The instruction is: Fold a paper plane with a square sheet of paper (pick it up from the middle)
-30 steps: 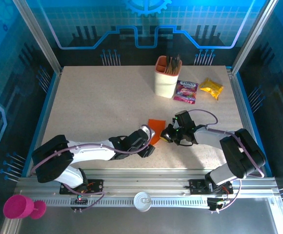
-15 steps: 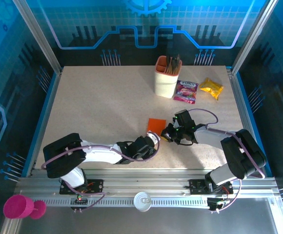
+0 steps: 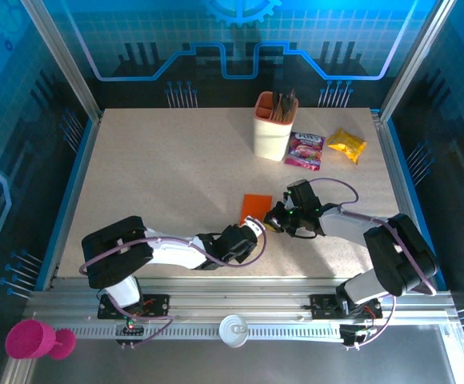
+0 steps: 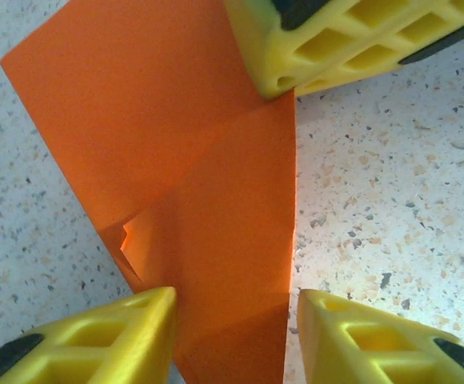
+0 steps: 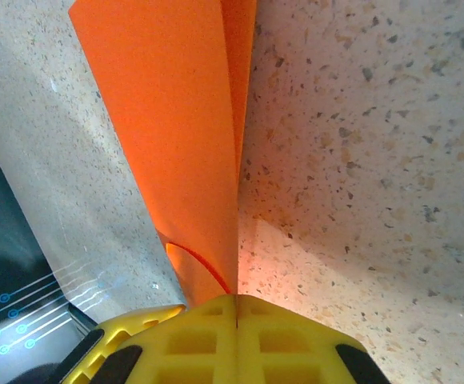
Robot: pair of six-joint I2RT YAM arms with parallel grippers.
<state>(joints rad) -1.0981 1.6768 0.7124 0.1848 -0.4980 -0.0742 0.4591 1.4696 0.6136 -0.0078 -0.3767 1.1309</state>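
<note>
Left claw (image 3: 254,231) lies low over the table (image 3: 160,176), close to the near edge and about midway along it, with its arm stretched in from the near left corner. In the left wrist view this claw (image 4: 234,332) is spread. Its two yellow fingers stand apart with the near end of the orange sheet of paper (image 4: 208,184) between them. One finger (image 4: 104,340) touches the paper's edge and the other (image 4: 376,340) sits just beside the opposite edge. I cannot tell whether they are pressing on it.

The orange sheet of paper (image 3: 256,209) rests flat on the table between the two claws, a little right of the middle of the near edge. It is folded into layers, with a diagonal crease across it and a small curled tab at one side.

Just right of the paper, the right claw (image 3: 273,218) reaches in from the near right corner. In its own wrist view its claw (image 5: 236,308) is pressed together, and the paper (image 5: 176,120) runs straight into the seam between the fingers, so it is pinching the sheet along a folded edge. From the left wrist, one right finger (image 4: 336,40) shows over the far right corner of the paper.

Well beyond, toward the far right corner, a peach holder cup (image 3: 272,132) stands upright with dark utensils (image 3: 281,102) in it. A purple snack packet (image 3: 306,150) lies just to its right, and a crinkly yellow snack packet (image 3: 347,145) lies beyond that.
</note>
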